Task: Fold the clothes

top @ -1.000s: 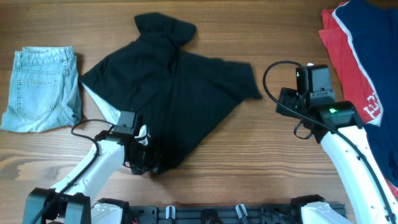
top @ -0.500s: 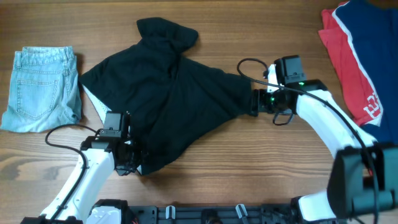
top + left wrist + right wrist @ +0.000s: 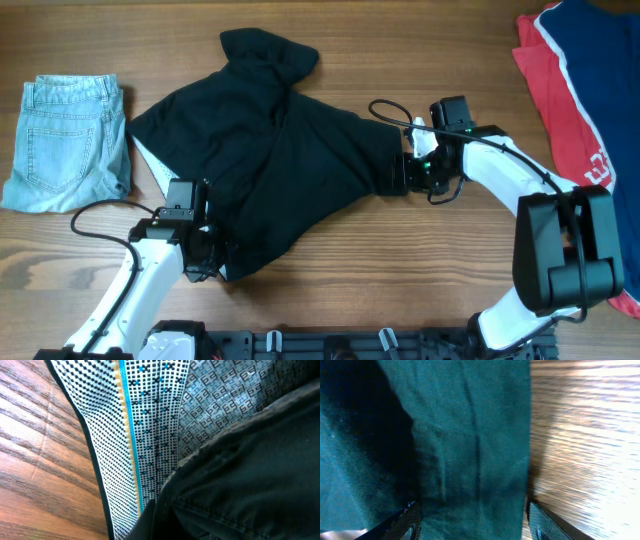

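Note:
A black garment (image 3: 280,170) lies spread out on the wooden table, and its dotted white lining (image 3: 135,435) shows at the lower left edge. My left gripper (image 3: 212,262) sits at that lower left hem, shut on the fabric. In the left wrist view only a dark finger tip (image 3: 150,527) shows against the black cloth (image 3: 250,470). My right gripper (image 3: 402,172) is at the garment's right sleeve. In the right wrist view the gripper (image 3: 475,527) is open, with its fingers (image 3: 402,522) wide apart on either side of the sleeve end (image 3: 470,450).
Folded light blue denim shorts (image 3: 68,140) lie at the far left. A red and navy garment (image 3: 575,90) lies at the right edge. Bare wood (image 3: 585,435) lies just right of the sleeve. The right arm's cable loops over the sleeve.
My right arm swung left from the table's right side to the black garment's right sleeve. My left gripper moved left along the lower hem, pulling the bottom edge with it.

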### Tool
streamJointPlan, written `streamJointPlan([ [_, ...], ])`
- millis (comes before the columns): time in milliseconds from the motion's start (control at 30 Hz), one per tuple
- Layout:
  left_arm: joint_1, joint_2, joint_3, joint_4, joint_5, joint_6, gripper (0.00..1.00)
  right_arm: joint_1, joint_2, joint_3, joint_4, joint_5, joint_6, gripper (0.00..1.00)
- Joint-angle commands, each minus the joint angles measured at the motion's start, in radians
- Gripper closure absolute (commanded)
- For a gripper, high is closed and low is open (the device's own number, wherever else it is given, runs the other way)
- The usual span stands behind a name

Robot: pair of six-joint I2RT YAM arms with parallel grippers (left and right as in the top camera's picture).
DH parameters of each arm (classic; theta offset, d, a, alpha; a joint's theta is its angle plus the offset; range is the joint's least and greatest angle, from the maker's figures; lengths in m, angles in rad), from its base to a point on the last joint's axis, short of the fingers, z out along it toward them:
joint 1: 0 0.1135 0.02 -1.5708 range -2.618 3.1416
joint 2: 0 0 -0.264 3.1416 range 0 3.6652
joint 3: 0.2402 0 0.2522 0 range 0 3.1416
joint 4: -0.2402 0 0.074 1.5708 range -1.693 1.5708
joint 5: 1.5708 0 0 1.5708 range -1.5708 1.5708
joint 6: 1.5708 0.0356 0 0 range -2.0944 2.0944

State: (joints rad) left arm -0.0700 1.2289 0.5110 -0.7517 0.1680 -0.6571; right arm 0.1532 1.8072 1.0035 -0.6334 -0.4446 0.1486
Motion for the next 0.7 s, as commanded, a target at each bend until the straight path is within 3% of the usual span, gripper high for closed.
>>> streamJointPlan([
  [0,0.008,-0.012,-0.003,0.003,-0.027,-0.013,0.96,-0.002,0.035,-0.013,-0.010,-0.051,0.012,0.35],
  [67,0.008,-0.012,-0.003,0.003,-0.027,-0.013,0.96,-0.002,0.035,-0.021,-0.010,-0.051,0.011,0.53],
  [100,0.008,-0.012,-0.003,0.003,-0.027,-0.013,0.96,-0.002,0.035,-0.024,-0.007,-0.050,0.011,0.71],
  [167,0.008,-0.012,-0.003,0.003,-0.024,-0.013,0.96,-0.002,0.035,-0.024,-0.002,-0.050,0.012,0.96],
  [367,0.008,-0.012,-0.003,0.003,-0.024,-0.013,0.96,-0.031,0.012,-0.016,0.003,0.200,0.150,0.96],
  [533,0.008,-0.013,0.006,-0.006,-0.008,-0.008,0.96,-0.235,-0.139,0.074,-0.096,0.268,0.196,0.96],
  [667,0.008,-0.014,0.102,-0.109,0.017,0.056,0.96,-0.392,-0.352,0.092,-0.157,0.264,0.174,0.96],
])
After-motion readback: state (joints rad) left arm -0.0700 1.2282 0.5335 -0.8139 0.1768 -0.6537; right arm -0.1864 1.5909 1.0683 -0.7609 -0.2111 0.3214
